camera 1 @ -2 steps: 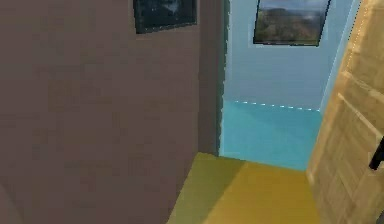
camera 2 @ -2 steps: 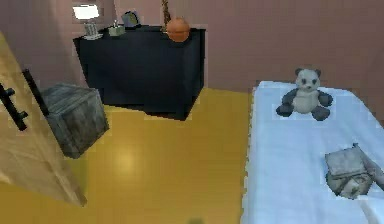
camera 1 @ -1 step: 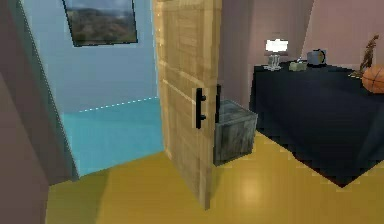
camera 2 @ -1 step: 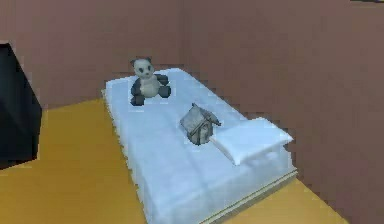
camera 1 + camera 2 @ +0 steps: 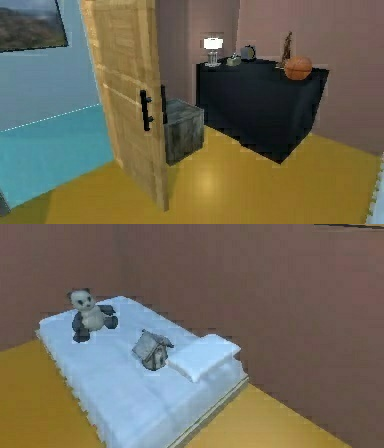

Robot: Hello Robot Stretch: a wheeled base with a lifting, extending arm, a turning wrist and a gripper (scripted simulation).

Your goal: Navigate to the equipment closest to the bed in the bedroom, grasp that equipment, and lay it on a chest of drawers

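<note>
An orange ball (image 5: pixel 297 68) sits on the dark chest of drawers (image 5: pixel 255 115); a toy panda (image 5: pixel 88 314) lies on the bed (image 5: pixel 120 389). I cannot tell the claw's state.

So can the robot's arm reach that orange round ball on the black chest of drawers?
Probably not yet: the orange round ball sits on the black chest of drawers across bare yellow floor.

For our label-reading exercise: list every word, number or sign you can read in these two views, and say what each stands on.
None can be read. The door, dresser, wall picture, panda and small house-shaped thing on the bed show no legible print.
</note>
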